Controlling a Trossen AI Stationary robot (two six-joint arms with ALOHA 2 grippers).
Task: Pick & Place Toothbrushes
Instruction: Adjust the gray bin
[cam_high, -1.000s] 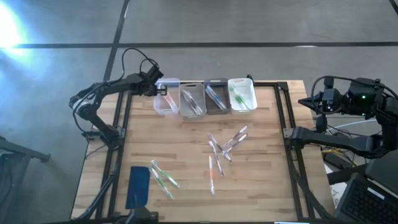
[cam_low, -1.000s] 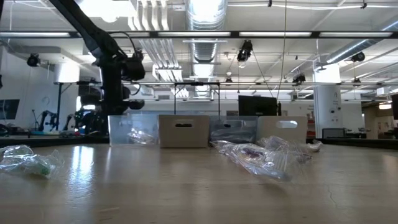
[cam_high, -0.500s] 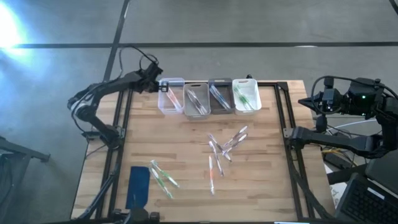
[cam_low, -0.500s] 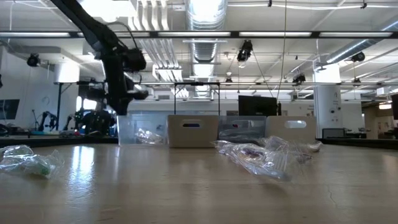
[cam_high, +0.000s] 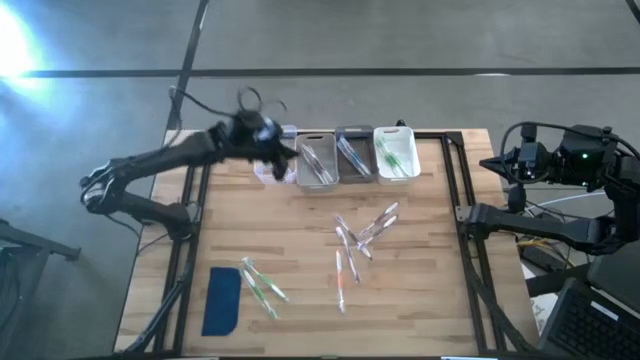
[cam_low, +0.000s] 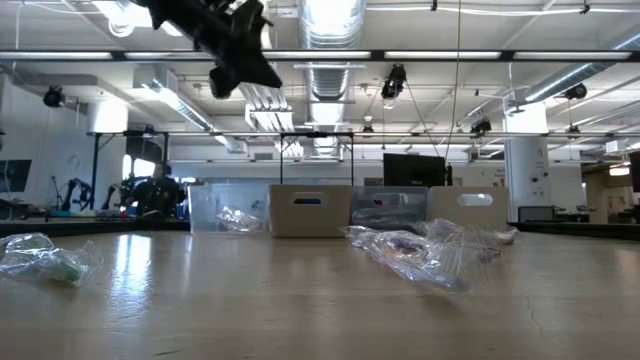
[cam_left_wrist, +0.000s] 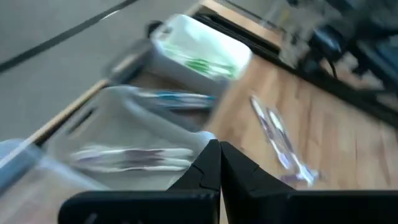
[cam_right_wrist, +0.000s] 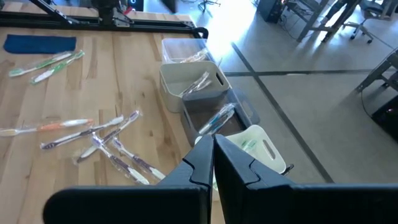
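Left claw (cam_left_wrist: 219, 163) closed above bins (cam_left_wrist: 130, 134); wrapped toothbrushes (cam_left_wrist: 280, 140) on table (cam_left_wrist: 348, 143).

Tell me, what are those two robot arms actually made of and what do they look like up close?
Both are slim, dark, jointed arms. The left arm is matte black tubing with looping black cables above its wrist. The right arm is the same black, with a boxy black unit showing a small green light. Each ends in two dark, wedge-shaped fingers, tapering to blunt tips.

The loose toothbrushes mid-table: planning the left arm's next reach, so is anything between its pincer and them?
Nothing visible. The left pincer, shut and empty, hangs over the bins; bare tabletop lies between it and the toothbrushes.
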